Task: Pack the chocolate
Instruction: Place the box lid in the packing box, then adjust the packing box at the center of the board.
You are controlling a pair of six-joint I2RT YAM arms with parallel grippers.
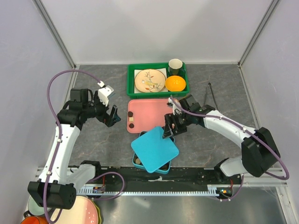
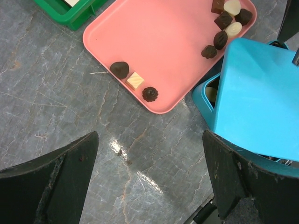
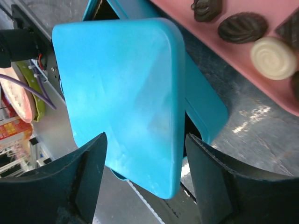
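Observation:
Small dark brown and cream chocolates (image 2: 119, 69) lie on a pink tray (image 1: 149, 106): three near its near-left corner and a cluster (image 2: 224, 22) towards its right end, also in the right wrist view (image 3: 243, 27). A blue lid (image 1: 155, 148) lies askew on a blue box (image 1: 163, 169), leaving a gap at the box's left corner (image 2: 204, 95) where a piece shows inside. My right gripper (image 1: 170, 126) hovers open over the lid's far corner (image 3: 126, 93), holding nothing. My left gripper (image 1: 110, 111) is open and empty above bare table (image 2: 149, 158), left of the tray.
A green crate (image 1: 132, 86) behind the tray holds a patterned plate (image 1: 149, 80), an orange (image 1: 175, 83) bowl and a dark cup (image 1: 175, 66). Black tongs (image 1: 211, 93) lie at the right. Bowls (image 1: 84, 212) stand off the table's near-left edge.

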